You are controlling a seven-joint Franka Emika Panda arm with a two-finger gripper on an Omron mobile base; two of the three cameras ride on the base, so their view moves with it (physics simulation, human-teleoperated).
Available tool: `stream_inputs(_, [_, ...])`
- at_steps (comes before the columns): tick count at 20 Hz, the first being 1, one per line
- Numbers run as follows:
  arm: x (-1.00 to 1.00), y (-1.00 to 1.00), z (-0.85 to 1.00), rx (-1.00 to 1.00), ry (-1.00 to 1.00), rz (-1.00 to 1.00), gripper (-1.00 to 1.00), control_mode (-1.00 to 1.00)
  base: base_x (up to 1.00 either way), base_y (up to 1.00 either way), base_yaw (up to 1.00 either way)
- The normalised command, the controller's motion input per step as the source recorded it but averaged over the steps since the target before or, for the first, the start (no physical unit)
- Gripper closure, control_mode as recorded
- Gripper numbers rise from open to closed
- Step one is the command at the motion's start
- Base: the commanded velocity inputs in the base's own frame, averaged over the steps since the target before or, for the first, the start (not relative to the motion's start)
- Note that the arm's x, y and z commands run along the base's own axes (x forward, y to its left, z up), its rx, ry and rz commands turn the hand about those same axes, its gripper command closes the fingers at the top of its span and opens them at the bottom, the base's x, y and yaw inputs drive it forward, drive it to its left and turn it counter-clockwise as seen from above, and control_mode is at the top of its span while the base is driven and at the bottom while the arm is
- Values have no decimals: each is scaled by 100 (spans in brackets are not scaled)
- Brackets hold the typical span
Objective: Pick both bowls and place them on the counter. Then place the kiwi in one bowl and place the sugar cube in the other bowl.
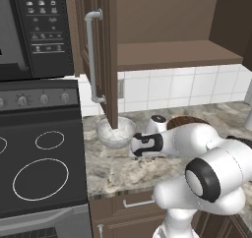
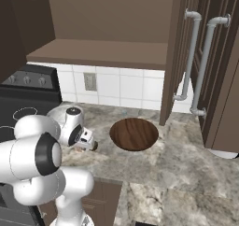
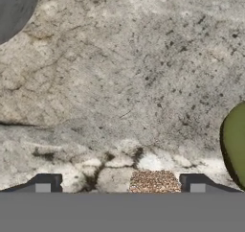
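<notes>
Starting at your far left in the left base view, you've got the black stovetop with its white rings, well off to the side of where the hand is working. Next over, just left of the gripper, the grey-white marbled bowl sits upright on the counter, partly behind the edge of the open cabinet door. You can't see anything lying in it from here, though the door hides part of the rim.

The gripper is down low over the counter, right between the two bowls, with its jaws spread wide and nothing held between them. In the hand view the two dark fingertips stand far apart, and the sugar cube sits on the stone between them, closer to the right-hand tip. It looks like a speckled tan lump, cut off by the bottom of that view. Off to the right edge of the same view you get a slice of the olive-green kiwi, lying on the counter just beside the gripper and outside the jaws.

Further right, in the right base view, the wooden bowl rests flat on the counter, near the hand, and its dark brown inside looks bare.
</notes>
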Motion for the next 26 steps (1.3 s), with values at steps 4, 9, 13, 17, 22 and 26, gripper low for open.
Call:
stream_inputs(4, [13, 0, -13, 0, -1, 0, -100, -100, 0, 0, 0])
stream_inputs(9, [-4, -1, -16, 0, 0, 0, -100, -100, 0, 0, 0])
stream_inputs(13, [-15, -2, -15, 0, 0, 0, -100, -100, 0, 0, 0])
stream_inputs(17, [-13, -6, -13, 0, 0, 0, -100, -100, 0, 0, 0])
stream_inputs(22, [-9, -9, -14, 0, 0, 0, -100, -100, 0, 0, 0])
stream_inputs(26, [-5, -9, -14, 0, 0, 0, -100, -100, 0, 0, 0])
